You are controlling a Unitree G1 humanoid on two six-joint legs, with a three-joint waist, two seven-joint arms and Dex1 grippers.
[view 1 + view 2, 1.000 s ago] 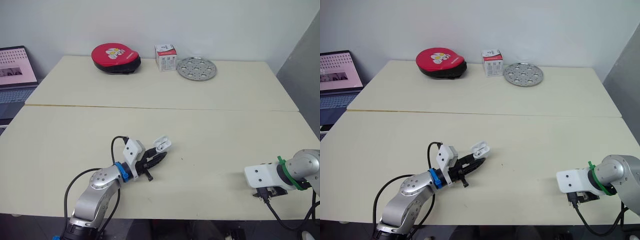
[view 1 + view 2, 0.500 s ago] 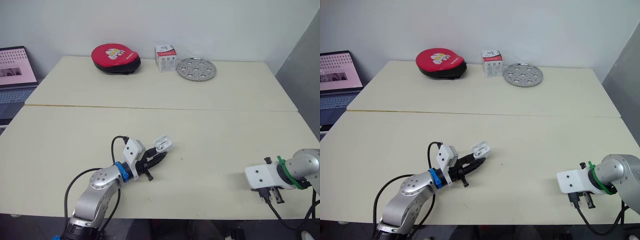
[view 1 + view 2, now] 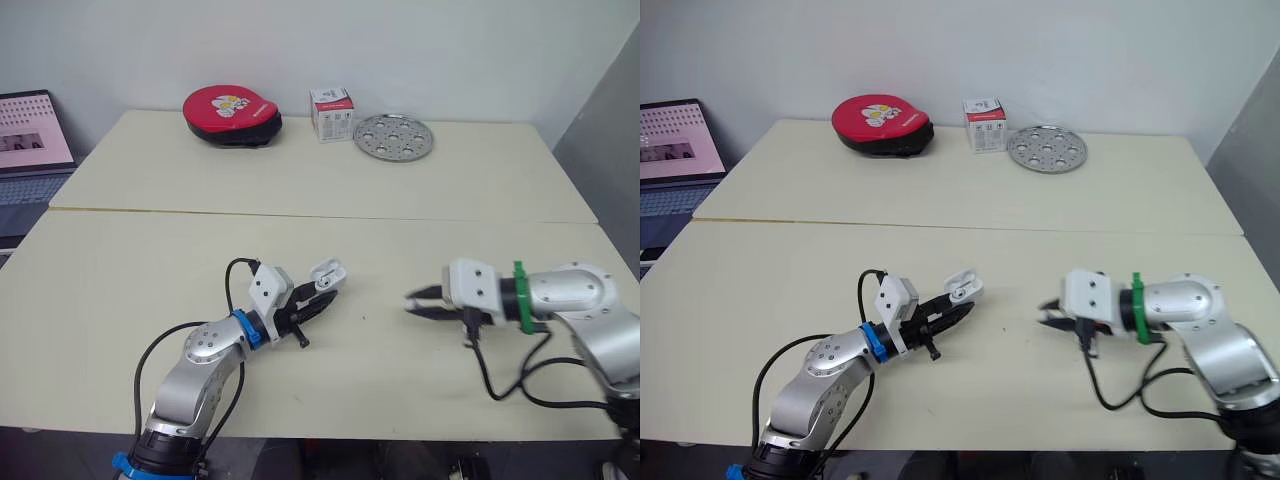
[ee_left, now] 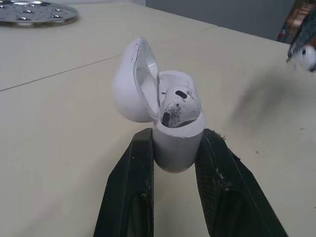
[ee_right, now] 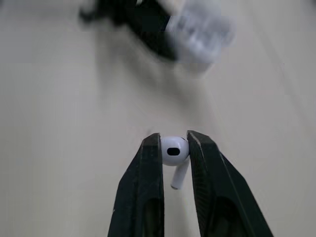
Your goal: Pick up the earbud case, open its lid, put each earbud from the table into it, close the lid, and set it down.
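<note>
**Eye views.** The left gripper (image 3: 318,303) sits near the middle of the table (image 3: 150,260). It reaches right and a little far, and its fingers pinch the base of the case (image 3: 328,272). The case is held off the table with its lid open. The right gripper (image 3: 410,302) is to the right of the case and about equally near. It points left, straight at the case, with bare table between them. It looks pressed together on something small and white. The right arm is the one placed to make the insertion. The case lies to the left of its tips and a touch farther away.

**Left wrist view.** The case stands upright between the two black fingers, mouth up. The lid (image 4: 129,81) is swung back on its hinge. One earbud (image 4: 178,102) is already seated in the case. The free socket beside it is hard to make out.

**Right wrist view.** The fingers clamp the head of the second earbud (image 5: 174,149). Its stem hangs down past the pads, back towards the wrist. The case shows as a blur straight ahead along the finger line. My judgement is that the stem must be turned to point down into the case's mouth, because it has to enter first.
</note>
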